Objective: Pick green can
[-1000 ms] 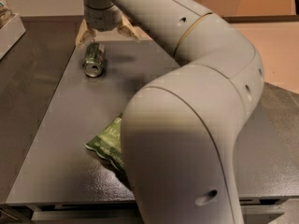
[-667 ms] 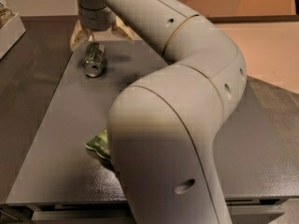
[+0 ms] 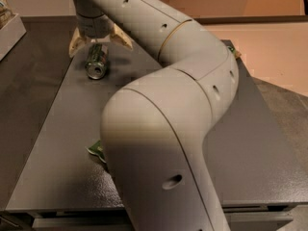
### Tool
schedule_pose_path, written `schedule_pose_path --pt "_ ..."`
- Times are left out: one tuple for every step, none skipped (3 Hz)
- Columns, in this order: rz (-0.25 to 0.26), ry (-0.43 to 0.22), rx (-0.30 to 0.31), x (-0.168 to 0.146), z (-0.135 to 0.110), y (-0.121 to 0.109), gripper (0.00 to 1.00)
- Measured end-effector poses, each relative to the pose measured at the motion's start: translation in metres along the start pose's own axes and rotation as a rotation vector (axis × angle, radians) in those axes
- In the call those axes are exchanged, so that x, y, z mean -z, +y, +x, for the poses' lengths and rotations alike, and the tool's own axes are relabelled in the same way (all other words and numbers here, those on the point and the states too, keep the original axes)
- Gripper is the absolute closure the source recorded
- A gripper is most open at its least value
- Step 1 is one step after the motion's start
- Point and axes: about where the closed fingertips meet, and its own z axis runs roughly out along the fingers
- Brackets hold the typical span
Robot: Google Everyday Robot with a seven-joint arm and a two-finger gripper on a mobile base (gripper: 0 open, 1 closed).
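Note:
The green can (image 3: pixel 97 62) lies on its side on the dark grey table (image 3: pixel 53 129), at the far left, with its silver end facing the camera. My gripper (image 3: pixel 98 41) hangs just over the can's far end. It is open, with one pale fingertip (image 3: pixel 74 43) to the can's left and the other to its right, both apart from it. My bulky grey arm (image 3: pixel 163 119) fills the middle of the view.
A corner of a green snack bag (image 3: pixel 96 149) sticks out from under my arm near the table's front edge. A white tray (image 3: pixel 10 29) stands at the far left, off the table. A small green scrap (image 3: pixel 232 49) shows by the table's right edge.
My gripper has dropped a little toward the can. The arm's elbow has swung left and now hides most of the green bag. The can has not moved.

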Motion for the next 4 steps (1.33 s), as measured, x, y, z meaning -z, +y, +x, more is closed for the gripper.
schedule_pose_path --pt "0.002 0.015 -0.012 -0.012 0.001 0.003 0.00" --pt "0.009 0.030 -0.021 -0.021 0.004 0.007 0.00" --pt "0.017 0.043 -0.030 -0.029 0.008 0.008 0.00" --pt "0.023 0.051 -0.036 -0.033 0.010 0.007 0.07"
